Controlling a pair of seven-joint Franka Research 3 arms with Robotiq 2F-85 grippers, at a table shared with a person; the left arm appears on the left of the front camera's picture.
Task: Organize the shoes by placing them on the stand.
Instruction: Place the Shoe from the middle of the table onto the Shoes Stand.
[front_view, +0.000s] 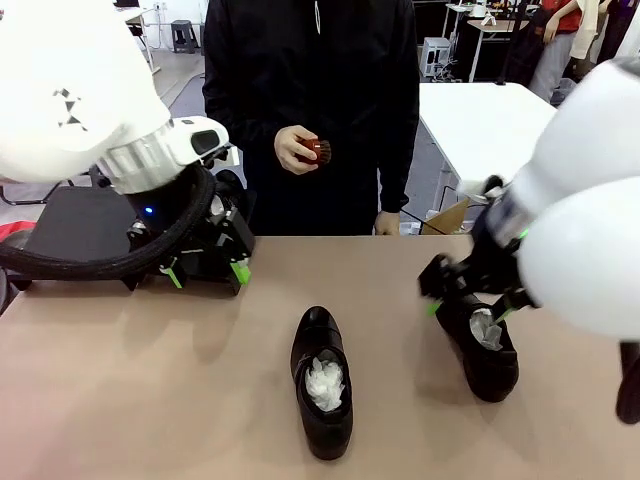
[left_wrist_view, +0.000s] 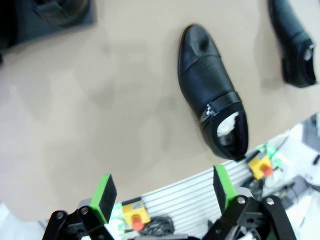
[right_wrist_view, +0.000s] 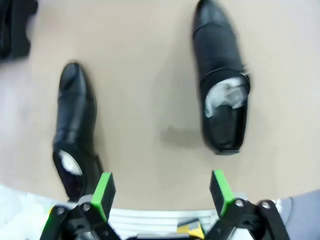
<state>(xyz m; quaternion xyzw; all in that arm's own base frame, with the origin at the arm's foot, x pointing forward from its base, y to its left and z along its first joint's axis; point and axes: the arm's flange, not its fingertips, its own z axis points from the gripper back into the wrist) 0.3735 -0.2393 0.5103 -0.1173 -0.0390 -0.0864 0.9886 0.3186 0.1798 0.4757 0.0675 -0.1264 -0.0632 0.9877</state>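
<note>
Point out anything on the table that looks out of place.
The middle shoe and the right shoe lie loose on the table, off the stand and at different angles, not paired. Nothing looks damaged or spilled.

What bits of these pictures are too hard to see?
Stand: front view, mostly behind the left arm.
Right shoe: front view, far end under the right claw.
Small thing in the person's hand: front view, too small to name.
Right shoe again: left wrist view, toe cut off by the edge.
</note>
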